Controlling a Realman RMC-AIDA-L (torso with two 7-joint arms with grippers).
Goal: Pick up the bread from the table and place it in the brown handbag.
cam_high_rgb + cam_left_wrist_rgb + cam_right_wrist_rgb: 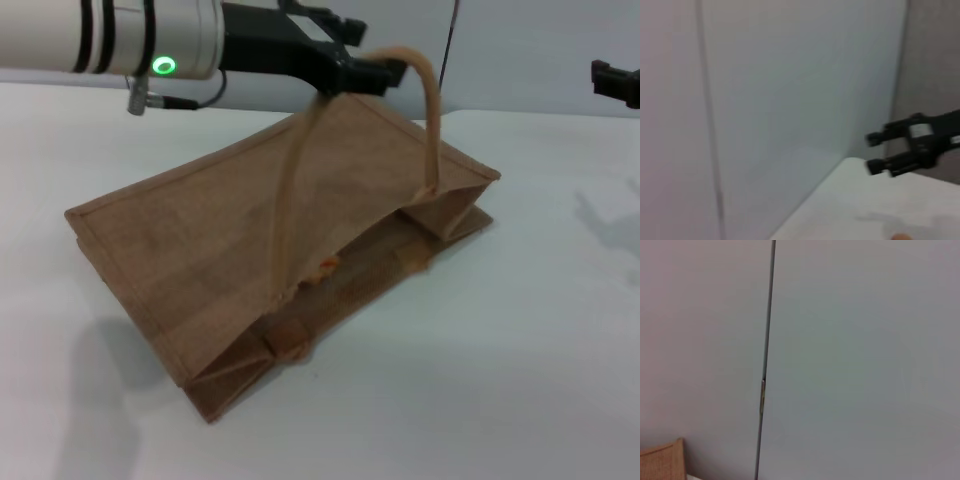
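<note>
The brown handbag (270,240) lies tilted on the white table (540,340), its mouth facing the front right. My left gripper (385,72) is above the bag's far side, open under one looped handle (430,110) and holding it up, which props the mouth open. Just inside the mouth a small tan and orange piece of the bread (326,266) shows; the bag hides the rest of it. My right gripper (612,80) hangs at the far right edge, away from the bag. It also shows in the left wrist view as the right gripper (872,152), open with nothing in it.
A pale wall runs behind the table. A corner of the handbag (662,462) shows in the right wrist view. A dark seam between wall panels runs at the back near the lifted handle. Bare tabletop lies to the right and in front of the bag.
</note>
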